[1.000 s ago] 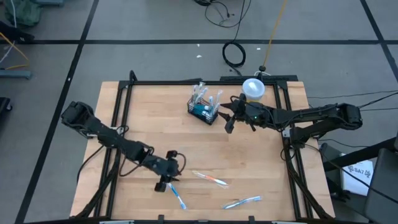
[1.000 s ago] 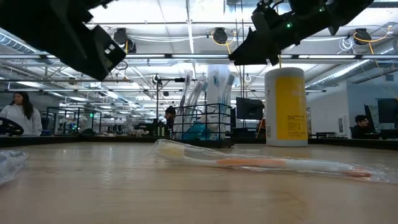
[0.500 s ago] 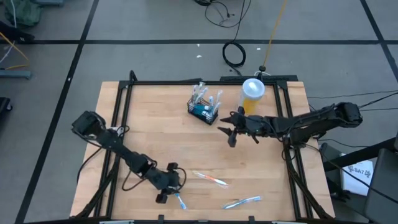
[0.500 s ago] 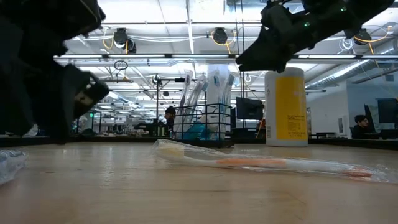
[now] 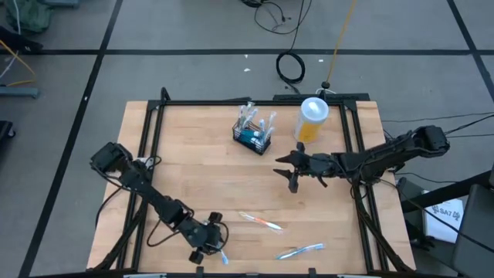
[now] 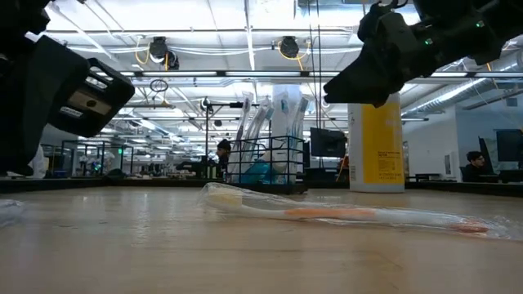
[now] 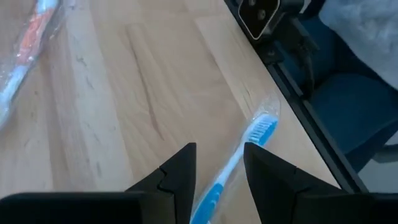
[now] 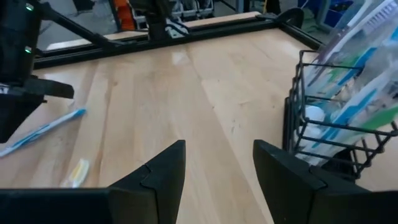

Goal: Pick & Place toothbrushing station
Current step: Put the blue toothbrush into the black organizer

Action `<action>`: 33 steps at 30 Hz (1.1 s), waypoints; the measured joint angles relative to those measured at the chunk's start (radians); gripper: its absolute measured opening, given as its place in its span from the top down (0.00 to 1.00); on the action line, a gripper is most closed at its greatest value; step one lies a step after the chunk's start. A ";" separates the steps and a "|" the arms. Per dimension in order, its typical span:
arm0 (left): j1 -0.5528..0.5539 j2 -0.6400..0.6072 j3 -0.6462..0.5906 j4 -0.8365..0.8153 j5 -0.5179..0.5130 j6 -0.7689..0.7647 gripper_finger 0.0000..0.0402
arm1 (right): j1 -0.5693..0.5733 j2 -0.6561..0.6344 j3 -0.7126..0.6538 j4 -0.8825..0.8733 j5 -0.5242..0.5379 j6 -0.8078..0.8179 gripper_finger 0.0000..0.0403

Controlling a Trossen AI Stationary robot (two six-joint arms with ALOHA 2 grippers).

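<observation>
The toothbrushing station, a small black wire basket (image 5: 253, 134) holding wrapped toothbrushes, stands on its base at the table's far middle; the right wrist view shows it too (image 8: 336, 127). My right gripper (image 5: 288, 170) hovers open nearer the front and to the right of it, with nothing between its fingers (image 8: 217, 152). My left gripper (image 5: 214, 247) is open near the table's front edge. Its fingers stand on either side of a wrapped blue toothbrush (image 7: 239, 158) lying flat on the wood, without touching it.
A yellow cup with a white lid (image 5: 312, 119) stands right of the basket. A wrapped orange toothbrush (image 5: 261, 222) and another wrapped blue one (image 5: 301, 251) lie near the front. A black frame (image 5: 356, 131) edges the table. Bare wood lies at the middle.
My left gripper has moved toward the table's near edge and down, over the blue toothbrush. My right gripper has drawn away from the basket toward the near edge and sunk a little. The blue toothbrush at my left gripper has shifted a little; no other object has moved.
</observation>
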 joint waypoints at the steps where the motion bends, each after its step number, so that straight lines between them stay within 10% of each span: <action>1: -0.001 0.009 0.001 0.004 0.003 0.008 0.65 | 0.005 0.000 -0.008 0.012 0.000 0.000 0.55; 15: 0.009 0.114 0.003 0.004 0.095 0.285 0.67 | 0.007 0.000 -0.024 0.084 0.002 -0.004 0.55; 23: 0.044 0.105 0.001 0.021 0.044 0.263 0.96 | 0.007 0.000 -0.024 0.110 0.002 -0.001 0.55; 33: 0.071 -0.174 -0.002 0.032 -0.335 0.447 0.98 | 0.012 0.000 -0.023 0.126 0.001 -0.006 0.55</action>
